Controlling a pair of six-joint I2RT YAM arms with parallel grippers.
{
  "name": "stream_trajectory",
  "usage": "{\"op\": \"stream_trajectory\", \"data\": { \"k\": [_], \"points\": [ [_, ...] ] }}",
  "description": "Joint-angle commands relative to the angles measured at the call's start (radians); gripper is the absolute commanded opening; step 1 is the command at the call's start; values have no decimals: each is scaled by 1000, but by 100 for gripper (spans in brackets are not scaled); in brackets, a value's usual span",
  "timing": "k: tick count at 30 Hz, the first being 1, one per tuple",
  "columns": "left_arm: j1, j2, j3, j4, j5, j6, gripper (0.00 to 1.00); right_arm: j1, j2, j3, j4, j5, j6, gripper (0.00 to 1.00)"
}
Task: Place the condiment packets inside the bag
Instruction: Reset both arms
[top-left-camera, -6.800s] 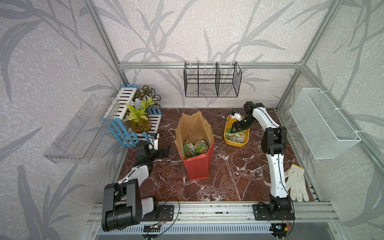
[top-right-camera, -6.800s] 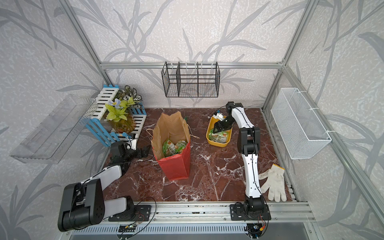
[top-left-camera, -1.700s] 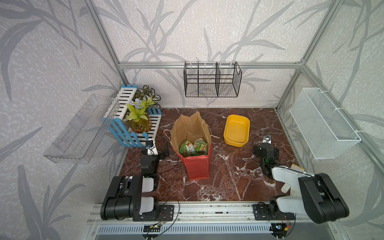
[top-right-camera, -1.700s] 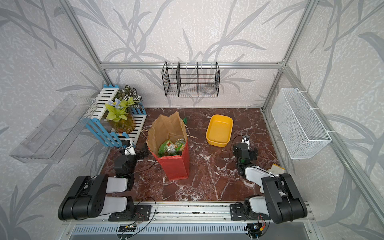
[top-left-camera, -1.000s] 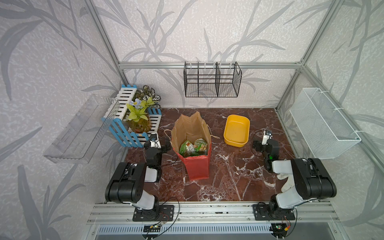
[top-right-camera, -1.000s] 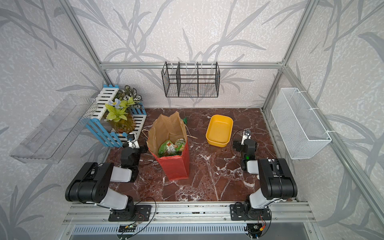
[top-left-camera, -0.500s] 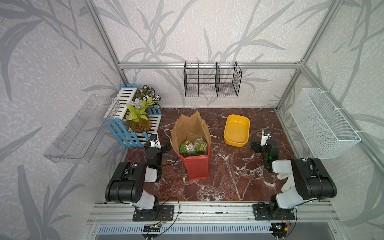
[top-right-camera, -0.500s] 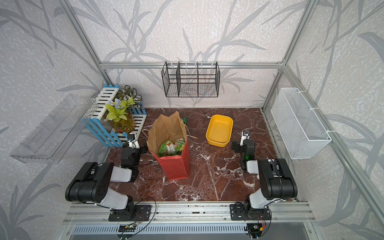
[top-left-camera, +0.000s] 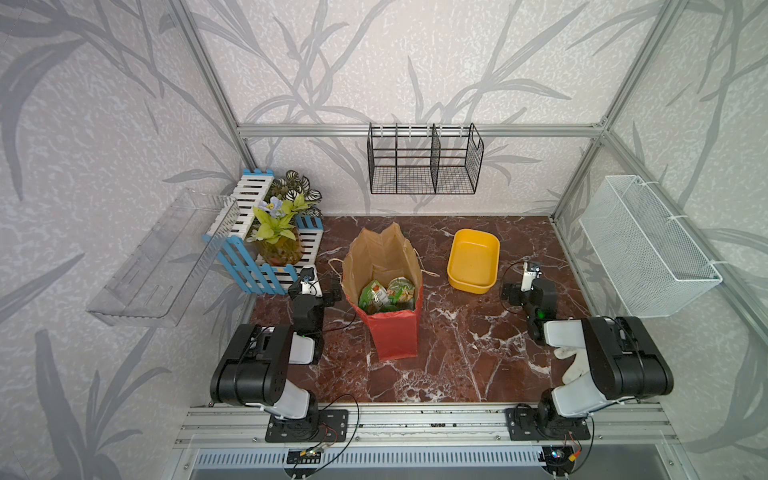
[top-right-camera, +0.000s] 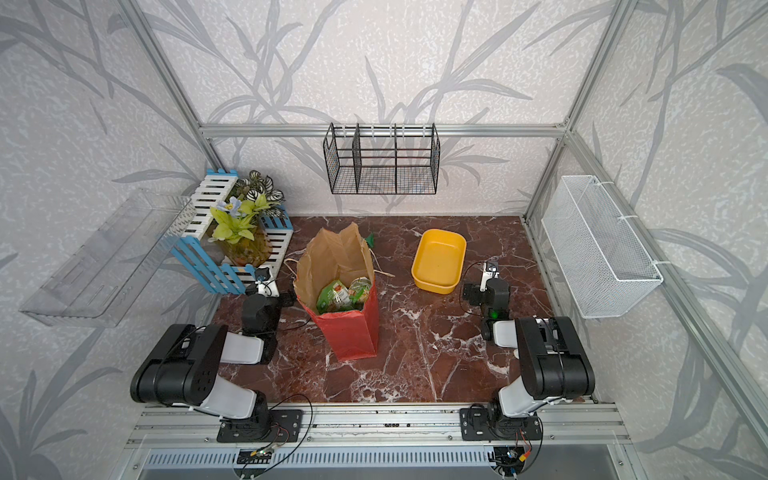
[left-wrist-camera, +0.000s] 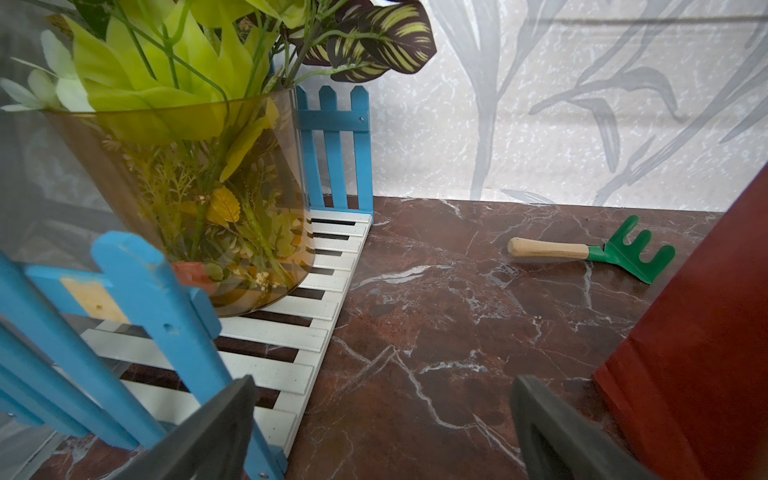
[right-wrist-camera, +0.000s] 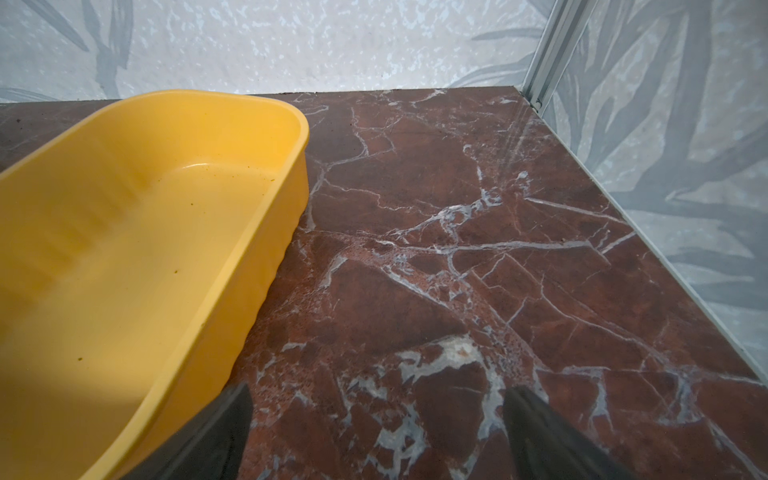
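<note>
Condiment packets (top-left-camera: 386, 293) sit in bag (top-left-camera: 395, 332). Left gripper (left-wrist-camera: 382, 386), right gripper (right-wrist-camera: 378, 390): jaws wide, empty. Left gripper, at bag's 9 o'clock, could topple it by swinging.

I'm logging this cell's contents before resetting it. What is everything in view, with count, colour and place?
condiment packets: at least two, mostly green, in the bag
bag: one, red, brown inside, centre
tub: one, yellow, right of the bag
hand rake: one, green, behind the bag
vase of plants: one, amber, in the crate
crate: one, blue and white, back left
wire rack: one, black, back wall
mesh basket: one, white, right wall
shelf: one, clear, left wall
glove: one, white, front right
left gripper: one, dark, open, by the crate
right gripper: one, dark, open, by the tub
</note>
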Motion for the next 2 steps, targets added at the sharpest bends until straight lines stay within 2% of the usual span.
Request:
{"op": "stream_trajectory", "data": {
  "k": [1, 2],
  "points": [
    [-5, -2, 5, -4, -5, 11, 100, -3, -20, 17, -2, -8, 5, 99],
    [-5, -2, 5, -3, -5, 11, 100, -4, -20, 17, -2, -8, 5, 99]
  ]
}}
